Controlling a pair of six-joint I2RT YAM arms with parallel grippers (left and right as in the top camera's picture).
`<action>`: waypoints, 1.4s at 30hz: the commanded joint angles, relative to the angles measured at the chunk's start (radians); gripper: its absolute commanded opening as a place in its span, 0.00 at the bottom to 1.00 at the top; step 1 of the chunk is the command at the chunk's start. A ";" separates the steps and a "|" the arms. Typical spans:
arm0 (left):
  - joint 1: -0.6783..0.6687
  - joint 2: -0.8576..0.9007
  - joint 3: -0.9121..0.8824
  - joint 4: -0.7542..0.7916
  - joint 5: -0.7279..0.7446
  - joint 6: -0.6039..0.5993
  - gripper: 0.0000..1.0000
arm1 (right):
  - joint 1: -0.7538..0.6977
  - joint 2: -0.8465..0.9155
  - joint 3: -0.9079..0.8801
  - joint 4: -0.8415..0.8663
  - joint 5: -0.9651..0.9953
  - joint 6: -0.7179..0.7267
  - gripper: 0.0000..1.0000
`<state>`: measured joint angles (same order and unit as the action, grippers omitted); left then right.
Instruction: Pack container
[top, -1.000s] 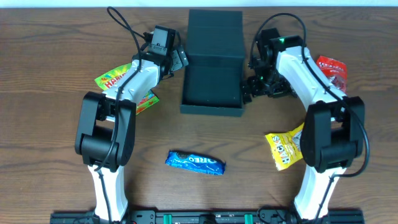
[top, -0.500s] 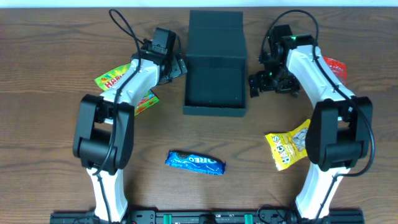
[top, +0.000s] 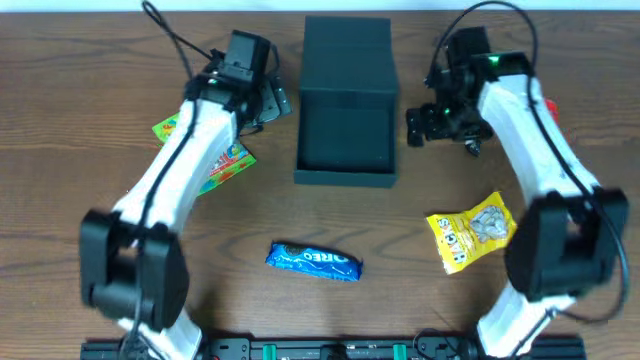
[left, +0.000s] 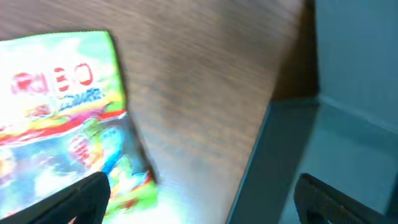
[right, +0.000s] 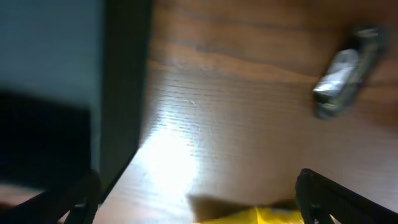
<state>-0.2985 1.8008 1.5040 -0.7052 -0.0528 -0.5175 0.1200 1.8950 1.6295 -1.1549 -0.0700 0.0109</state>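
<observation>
I see the overhead view sharp and evenly lit, both wrist views smeared by motion blur, glare whitening the table (right: 169, 155) beside the dark container (right: 53, 56).

The table (top: 80, 120) is dark brown wood with a plain grain, smooth and lightly polished; it throws a pale glare in the right wrist view. The container (top: 345, 178) is matt dark cardboard, flat and without shine. The blue packet (top: 313, 261), the yellow packet (top: 470, 235) and the green packet (top: 225, 165) are glossy, crinkled plastic film. The left arm (top: 185, 165) and the right arm (top: 530, 120) have smooth white plastic shells with black joints. A small silvery thing (right: 342, 81), upper right of the right wrist view, glints like foil but is too blurred to tell more.
</observation>
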 joint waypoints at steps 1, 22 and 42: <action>-0.003 -0.108 0.013 -0.067 -0.018 0.074 0.95 | -0.012 -0.085 0.000 -0.017 0.040 0.002 0.99; -0.003 -0.609 -0.143 -0.403 -0.052 0.181 0.95 | -0.409 -0.214 -0.001 -0.101 0.132 -0.024 0.99; -0.003 -0.608 -0.143 -0.497 -0.051 0.181 0.95 | -0.520 -0.010 -0.001 0.183 0.037 -0.159 0.99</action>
<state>-0.2985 1.1931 1.3640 -1.1961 -0.0864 -0.3573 -0.3908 1.8549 1.6283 -0.9836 -0.0158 -0.1070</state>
